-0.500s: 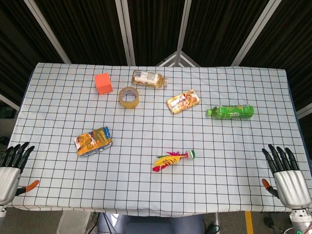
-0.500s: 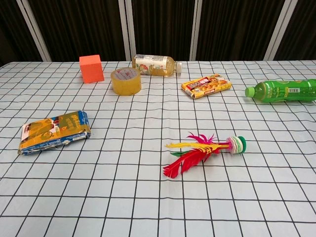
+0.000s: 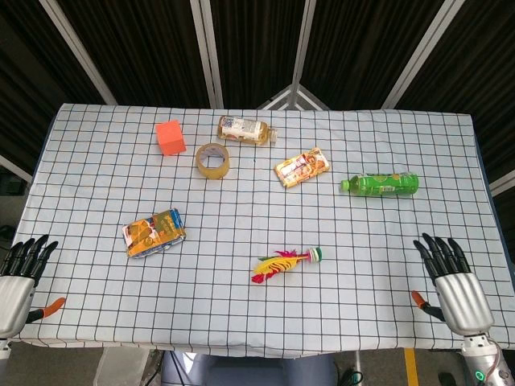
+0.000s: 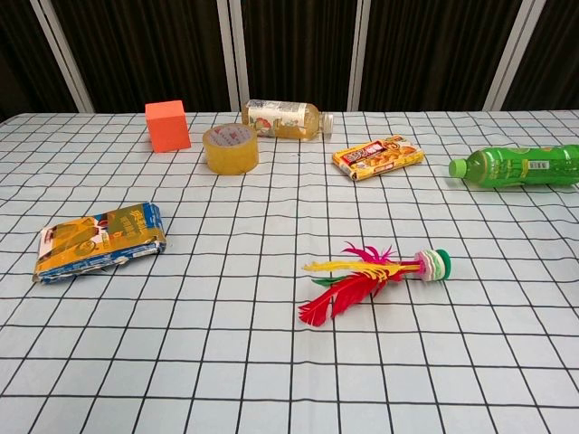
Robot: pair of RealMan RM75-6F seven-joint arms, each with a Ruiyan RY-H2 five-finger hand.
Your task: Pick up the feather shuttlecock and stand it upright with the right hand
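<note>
Now the right hand (image 3: 452, 277) moves empty with fingers spread at the desk's (image 3: 96, 161) near right edge; the reach has begun. The feather shuttlecock (image 3: 286, 263) lies flat at its nine o'clock, well apart, base toward the hand. Open cloth lies between them; the green bottle (image 3: 381, 184) is far at eleven o'clock.

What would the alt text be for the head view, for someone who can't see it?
A feather shuttlecock lies on its side on a checked table, untouched. The right robot hand and left robot hand hover open at the near corners. Bottles, tape, snack packs and an orange cube lie farther back.
</note>
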